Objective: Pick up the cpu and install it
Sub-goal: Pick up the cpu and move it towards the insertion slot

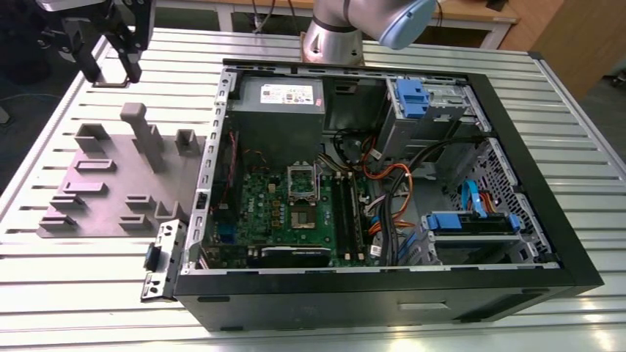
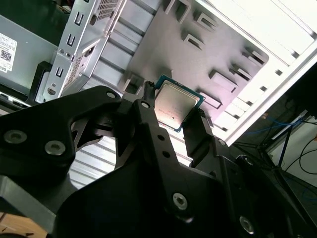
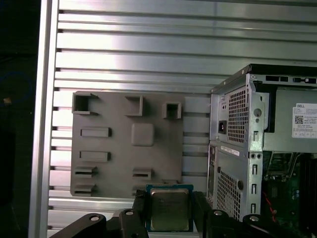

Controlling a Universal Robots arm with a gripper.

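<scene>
Matte black end effector point(image 2: 172, 105) with silver screw heads point(image 2: 179, 200) (pale blue cap point(image 1: 406, 22) on the silver-grey arm point(image 1: 330, 40))

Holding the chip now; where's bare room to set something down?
Bare slatted aluminium table lies between the grey moulded holder plate and the near edge, and along the exterior view's right of the open black computer case. Inside the case is crowded: orange and black cables beside the green motherboard. The black gripper holds the small silvery square cpu.
</scene>
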